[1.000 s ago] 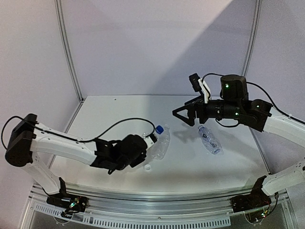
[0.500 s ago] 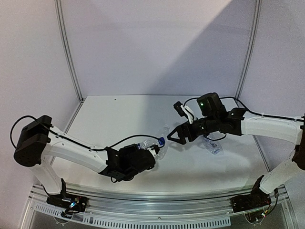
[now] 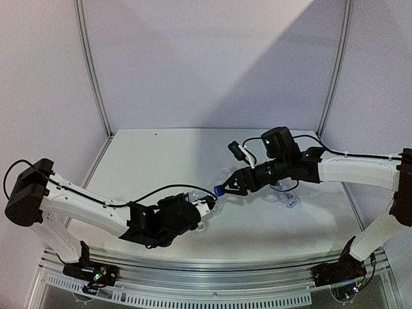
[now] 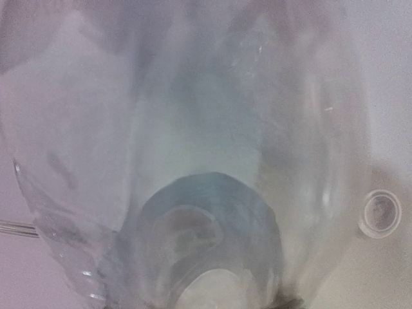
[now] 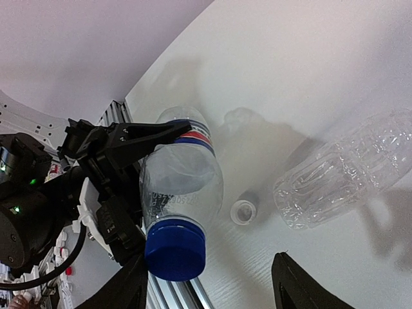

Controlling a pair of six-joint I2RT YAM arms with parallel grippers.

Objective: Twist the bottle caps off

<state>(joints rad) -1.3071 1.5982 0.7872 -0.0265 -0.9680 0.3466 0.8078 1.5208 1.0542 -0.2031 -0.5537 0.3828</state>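
My left gripper [image 3: 203, 205] is shut on a clear bottle with a blue label [image 5: 182, 168] and holds it off the table, neck pointing at the right arm. The bottle fills the left wrist view [image 4: 193, 148] and hides the fingers there. Its blue cap [image 5: 175, 251] is screwed on and also shows in the top view [image 3: 219, 190]. My right gripper [image 5: 209, 265] is open. The blue cap lies in the gap, close to the left finger. A loose white cap [image 5: 243, 212] lies on the table and also shows in the left wrist view [image 4: 380, 214].
A plain dented bottle [image 5: 347, 170] lies on the table beyond the white cap. A clear bottle [image 3: 284, 193] lies under the right arm. The slotted metal rail [image 3: 212, 267] runs along the table's near edge.
My left gripper has kept hold of the blue-capped bottle and turned its cap toward the right arm. My right arm has come down and left, and its open jaws are now at the cap.
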